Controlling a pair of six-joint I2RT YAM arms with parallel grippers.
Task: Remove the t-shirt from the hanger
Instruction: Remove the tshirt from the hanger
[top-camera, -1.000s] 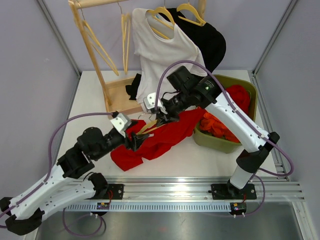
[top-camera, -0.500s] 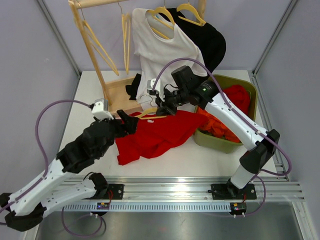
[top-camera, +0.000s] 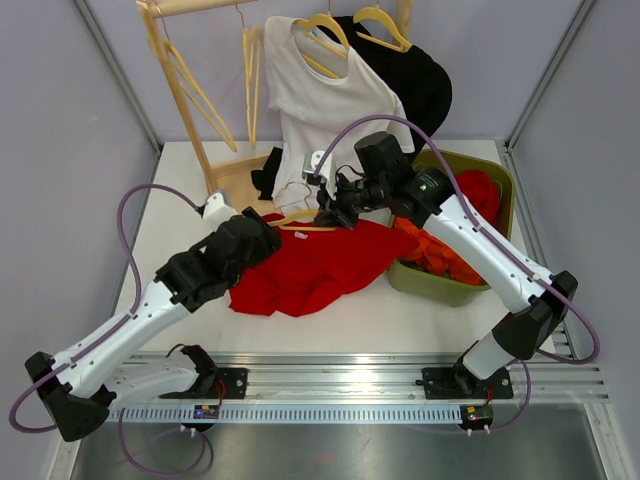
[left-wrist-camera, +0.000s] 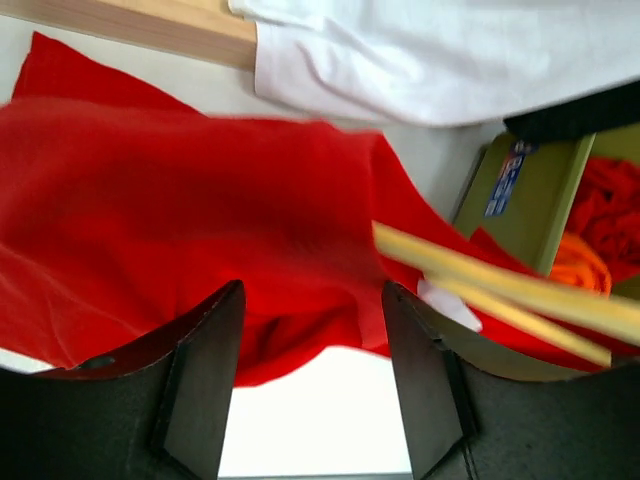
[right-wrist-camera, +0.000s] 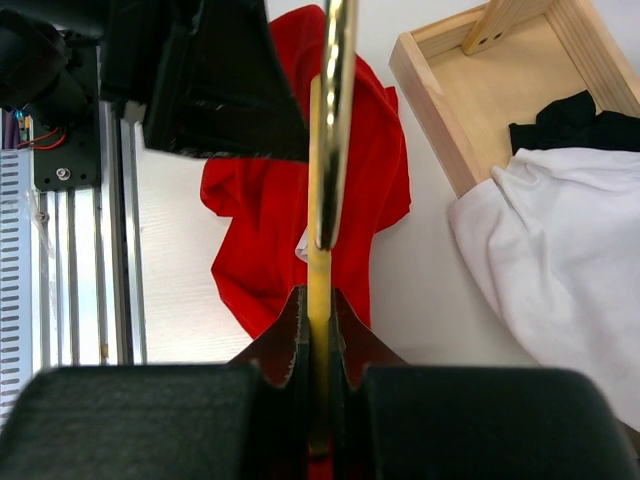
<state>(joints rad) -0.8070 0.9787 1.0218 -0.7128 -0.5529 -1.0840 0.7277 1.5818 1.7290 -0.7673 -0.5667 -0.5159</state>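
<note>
Red t-shirt (top-camera: 310, 268) looks light and floppy, so I'd pinch a bunched fold. Left gripper (left-wrist-camera: 312, 300) hangs jaws-apart over it, right gripper (right-wrist-camera: 318, 300) is clamped on the hanger (right-wrist-camera: 328, 120).

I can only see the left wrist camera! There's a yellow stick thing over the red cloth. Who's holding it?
Observer: That's a wooden hanger, and the right hand is shut on it.
Operator: Is the red thing big?
Observer: It's a red t-shirt, still hanging on that hanger above the table.
Operator: And the white stuff at the top?
Observer: That's a white t-shirt hanging on another hanger on the wooden rack, with a black garment hung behind it.
</note>
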